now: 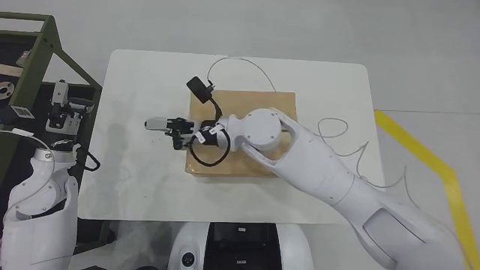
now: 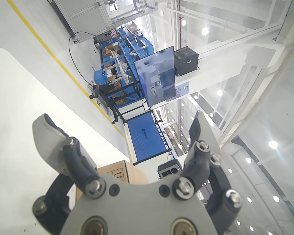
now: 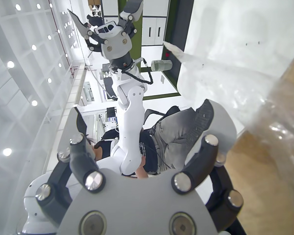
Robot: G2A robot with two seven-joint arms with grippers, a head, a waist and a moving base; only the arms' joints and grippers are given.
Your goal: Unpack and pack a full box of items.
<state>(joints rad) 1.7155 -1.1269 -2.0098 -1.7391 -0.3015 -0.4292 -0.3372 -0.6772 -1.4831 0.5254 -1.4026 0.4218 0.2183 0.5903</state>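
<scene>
A brown cardboard box (image 1: 244, 131) sits mid-table, its top flat. My right gripper (image 1: 159, 124) hovers just past the box's left edge, turned on its side. In the right wrist view the right gripper (image 3: 142, 118) is open with nothing between its fingers. The box (image 3: 272, 167) and a sheet of clear plastic film (image 3: 223, 79) lie beside one finger. My left gripper (image 1: 59, 94) is off the table's left edge, pointing up. The left wrist view shows the left gripper (image 2: 120, 123) open and empty, with a corner of the box (image 2: 127, 172) far behind it.
A green-framed rack (image 1: 45, 45) holding small items stands beside the table's left edge, close to the left arm. Thin cable loops (image 1: 247, 67) lie on the white table (image 1: 337, 82) behind and right of the box. Bare tabletop lies in front of the box.
</scene>
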